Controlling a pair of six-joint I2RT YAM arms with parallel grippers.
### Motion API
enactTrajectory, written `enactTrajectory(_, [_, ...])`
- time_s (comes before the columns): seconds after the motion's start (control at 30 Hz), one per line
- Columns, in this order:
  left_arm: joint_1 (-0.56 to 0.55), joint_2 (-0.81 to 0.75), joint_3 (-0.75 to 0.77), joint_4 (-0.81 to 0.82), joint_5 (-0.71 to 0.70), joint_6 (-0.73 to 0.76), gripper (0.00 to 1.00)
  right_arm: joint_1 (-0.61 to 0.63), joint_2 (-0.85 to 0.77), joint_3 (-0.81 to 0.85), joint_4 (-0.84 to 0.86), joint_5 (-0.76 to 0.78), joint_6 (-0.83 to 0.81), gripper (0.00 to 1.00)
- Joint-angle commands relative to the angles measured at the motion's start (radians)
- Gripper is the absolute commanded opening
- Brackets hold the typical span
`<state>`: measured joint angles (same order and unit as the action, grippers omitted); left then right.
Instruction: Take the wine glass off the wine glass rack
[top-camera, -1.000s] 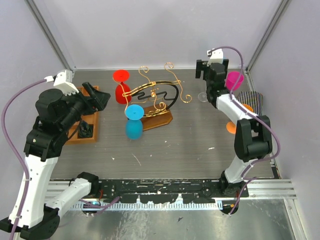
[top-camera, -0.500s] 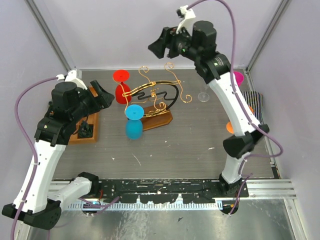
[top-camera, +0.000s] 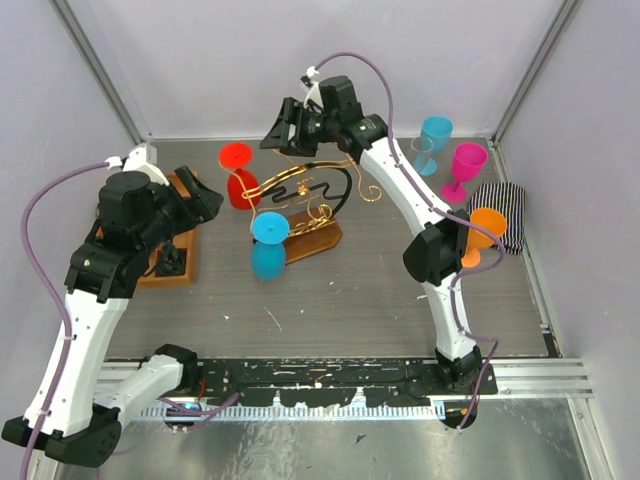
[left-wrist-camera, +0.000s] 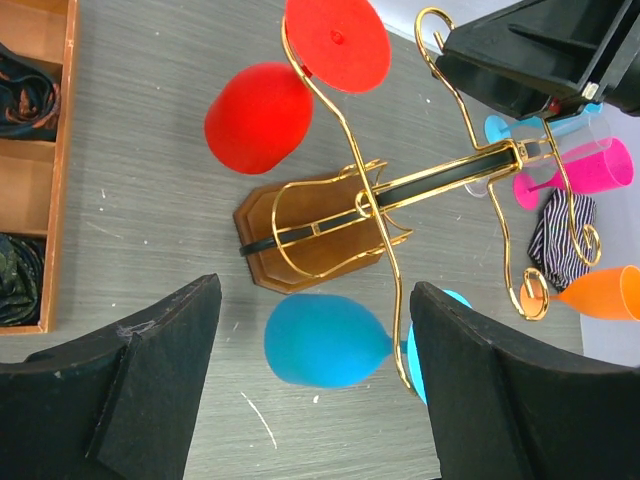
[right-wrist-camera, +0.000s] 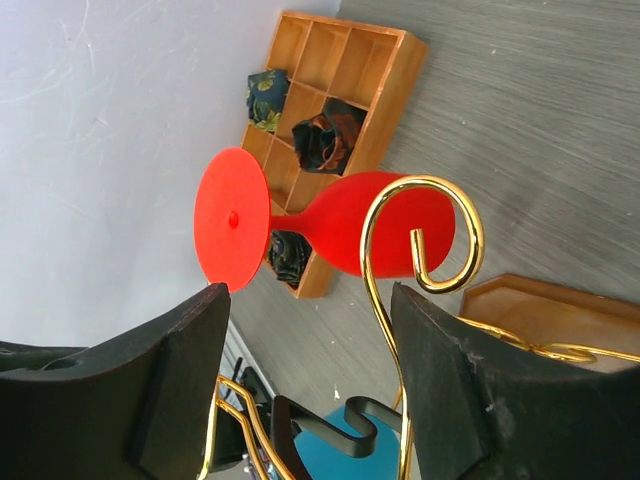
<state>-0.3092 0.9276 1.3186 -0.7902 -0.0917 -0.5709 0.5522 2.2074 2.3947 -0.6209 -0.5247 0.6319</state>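
The gold wire wine glass rack (top-camera: 312, 195) with a black curved bar and brown wooden base stands mid-table. A red wine glass (top-camera: 243, 178) hangs upside down at its left end, a blue wine glass (top-camera: 267, 245) at its front. My right gripper (top-camera: 280, 130) is open and empty, above the rack's back left; in its wrist view (right-wrist-camera: 310, 390) a gold scroll (right-wrist-camera: 420, 235) and the red glass (right-wrist-camera: 350, 225) lie ahead. My left gripper (top-camera: 205, 195) is open, left of the rack. In its wrist view (left-wrist-camera: 315, 400) the blue glass (left-wrist-camera: 325, 340) lies between the fingers, untouched.
An orange-brown compartment tray (top-camera: 185, 245) with dark cloths sits at the left, under my left arm. A blue glass (top-camera: 435, 140), a magenta glass (top-camera: 465, 165) and an orange glass (top-camera: 485, 228) stand at the back right by a striped cloth (top-camera: 505, 205).
My right arm has swung from the magenta glass at the back right, up and left, to above the rack. My left arm has shifted slightly towards the rack.
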Motion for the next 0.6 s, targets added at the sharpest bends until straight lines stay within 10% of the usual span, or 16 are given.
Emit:
enactTrajectory(0.0, [0.005,-0.020,-0.018,0.001,-0.012,-0.002,0.83,0.034,-0.006,0.086,0.063,-0.054,0.079,0.70])
enactTrajectory(0.57, [0.006,-0.006,-0.034,-0.010,-0.035,-0.002,0.84,0.064,-0.088,0.079,0.073,0.045,0.011,0.60])
